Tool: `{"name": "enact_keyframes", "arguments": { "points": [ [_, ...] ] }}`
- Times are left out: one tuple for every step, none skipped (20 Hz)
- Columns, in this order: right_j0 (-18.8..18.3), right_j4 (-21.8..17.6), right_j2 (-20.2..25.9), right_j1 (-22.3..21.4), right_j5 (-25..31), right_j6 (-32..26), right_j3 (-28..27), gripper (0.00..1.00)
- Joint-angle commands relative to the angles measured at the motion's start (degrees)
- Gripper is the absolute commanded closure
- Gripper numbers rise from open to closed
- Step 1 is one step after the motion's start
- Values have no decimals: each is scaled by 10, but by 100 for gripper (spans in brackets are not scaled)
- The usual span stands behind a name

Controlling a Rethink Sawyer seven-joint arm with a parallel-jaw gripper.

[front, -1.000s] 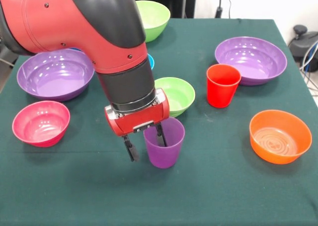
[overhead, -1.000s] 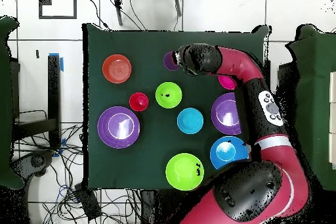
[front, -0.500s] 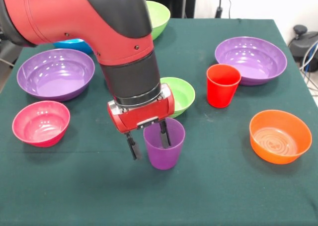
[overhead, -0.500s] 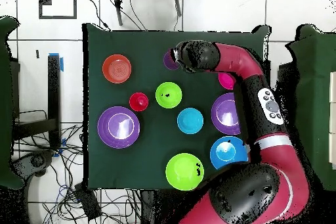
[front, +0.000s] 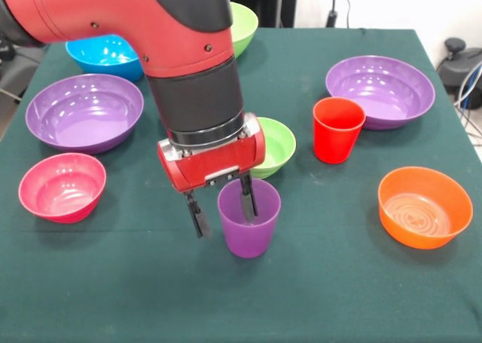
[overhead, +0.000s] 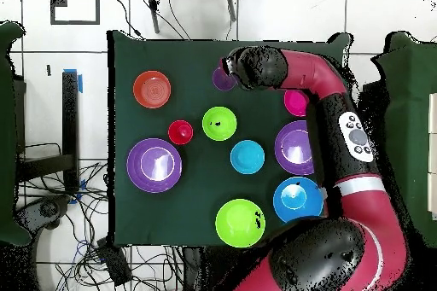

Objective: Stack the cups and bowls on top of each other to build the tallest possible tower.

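My gripper [front: 221,209] hangs open over the left rim of the translucent purple cup [front: 252,230], which stands upright on the green cloth. One finger [front: 247,198] is inside the cup and the other [front: 196,216] is outside its left wall. The red cup [front: 338,130] stands upright to the right. Between the two cups sits a small lime green bowl [front: 277,143], partly behind my wrist. In the overhead view the purple cup [overhead: 220,80] peeks out beside the arm's wrist, with the red cup [overhead: 180,131] and the green bowl [overhead: 219,124] below it. Nothing is stacked.
Single bowls ring the table: orange [front: 425,206], wide purple at right [front: 380,90], wide purple at left [front: 83,111], pink [front: 62,186], blue [front: 105,54], large lime green [front: 242,22]. The overhead view adds a small blue bowl [overhead: 247,157].
The upper arm has swung aside, uncovering the blue bowl at the back left. The gripper has stayed astride the purple cup's wall, rising slightly; the cup has hardly moved.
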Motion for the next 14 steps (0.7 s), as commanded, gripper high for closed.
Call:
{"name": "enact_keyframes", "arguments": {
  "points": [
    [25,-32,-32,-23,85,-81,35,0],
    [24,-32,-33,-25,90,-81,37,0],
    [23,-31,-33,-28,95,-83,39,0],
    [22,-30,-35,-32,100,-83,43,0],
    [21,-29,-35,-34,105,-81,46,0],
    [22,-29,-38,-37,110,-77,49,0],
    [23,-29,-42,-42,118,-74,52,0],
    [23,-29,-45,-47,121,-71,60,0],
    [23,-30,-47,-53,125,-68,67,0],
    [23,-30,-51,-58,131,-63,74,0],
    [23,-31,-55,-64,136,-62,80,0],
    [21,-31,-56,-68,139,-61,87,0],
    [22,-33,-60,-71,144,-60,90,0],
    [20,-34,-61,-74,142,-59,97,0]
  ]
}}
